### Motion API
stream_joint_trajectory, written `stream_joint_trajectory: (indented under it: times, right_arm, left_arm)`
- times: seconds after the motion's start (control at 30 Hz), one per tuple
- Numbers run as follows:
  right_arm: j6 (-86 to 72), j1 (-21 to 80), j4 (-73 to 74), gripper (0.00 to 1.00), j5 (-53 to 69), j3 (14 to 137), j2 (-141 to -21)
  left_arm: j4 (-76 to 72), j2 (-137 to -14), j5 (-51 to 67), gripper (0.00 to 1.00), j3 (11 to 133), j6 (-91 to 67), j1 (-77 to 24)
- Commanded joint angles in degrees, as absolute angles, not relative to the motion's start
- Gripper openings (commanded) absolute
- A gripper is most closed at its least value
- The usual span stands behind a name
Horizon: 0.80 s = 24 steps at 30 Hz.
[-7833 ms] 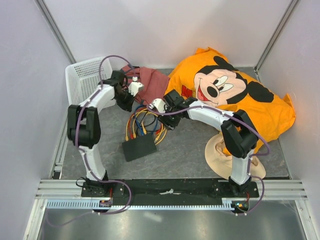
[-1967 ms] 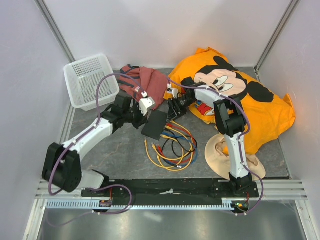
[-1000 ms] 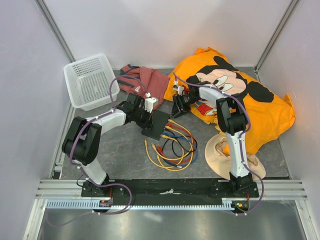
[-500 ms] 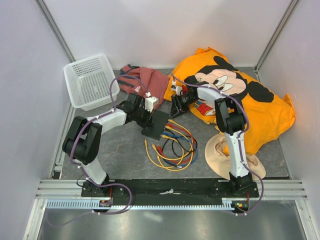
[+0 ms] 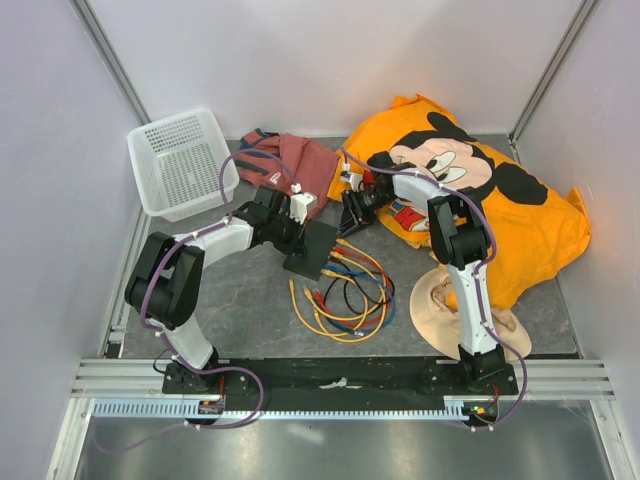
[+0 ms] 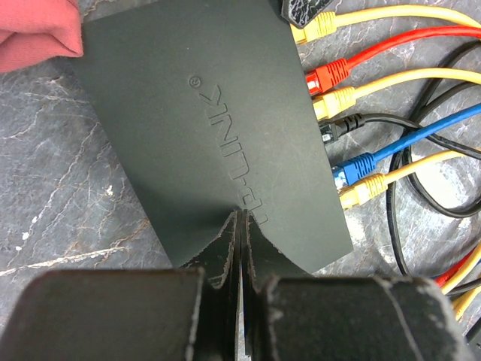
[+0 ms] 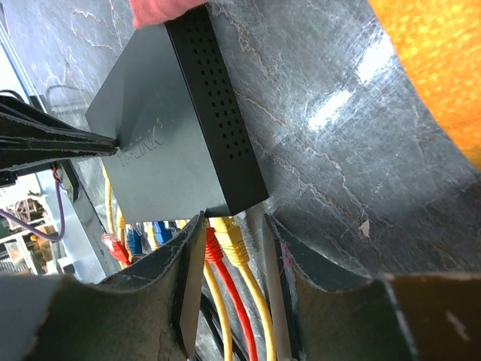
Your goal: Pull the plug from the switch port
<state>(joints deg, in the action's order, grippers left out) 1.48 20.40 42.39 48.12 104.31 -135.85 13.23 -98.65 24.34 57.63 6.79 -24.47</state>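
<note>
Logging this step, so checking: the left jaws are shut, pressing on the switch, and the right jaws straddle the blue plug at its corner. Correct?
Not blue. The right wrist view shows the jaws of the right gripper straddling the yellow plug at the switch corner, the red plug beside it. The rest stands.
</note>
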Motion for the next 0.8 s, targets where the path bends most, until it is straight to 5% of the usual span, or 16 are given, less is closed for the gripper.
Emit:
stream_joint_trajectory:
  times: [0.0,0.77]
  right_arm:
    - [6.2,21.4,46.2,0.44,41.7,103.4,-140.5]
    - [8.6,21.4,48.9,0.40,42.3,103.9,-142.8]
  left_arm:
    - [13.4,-99.3,21.7,0.02,57.7,5.7,-24.3]
    - [13.0,-98.8,21.0,0.02,57.2,5.9,-25.0]
